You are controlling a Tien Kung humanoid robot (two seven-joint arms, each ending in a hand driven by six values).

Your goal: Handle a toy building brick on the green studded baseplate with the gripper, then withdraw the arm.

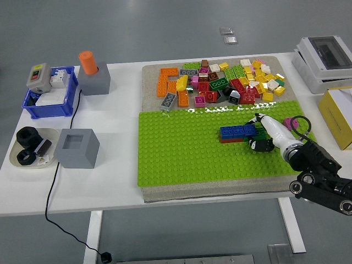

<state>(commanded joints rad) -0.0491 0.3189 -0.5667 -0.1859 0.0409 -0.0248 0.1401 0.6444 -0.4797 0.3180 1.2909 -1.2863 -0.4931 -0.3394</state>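
A green studded baseplate covers the front half of a grey board. On its right part sits a row of three short blue bricks stacked on a red and a green layer. My right hand comes in from the lower right, white fingers curled at the blue row's right end and touching the stack. I cannot tell whether they grip it. A pink brick lies on the plate just behind the hand. The left arm does not show.
A heap of loose bricks fills the board's back half. At the left stand a grey block with an orange cylinder, a blue bin, a hollow grey block and a dish of black parts. A white box and a yellow box stand at the right.
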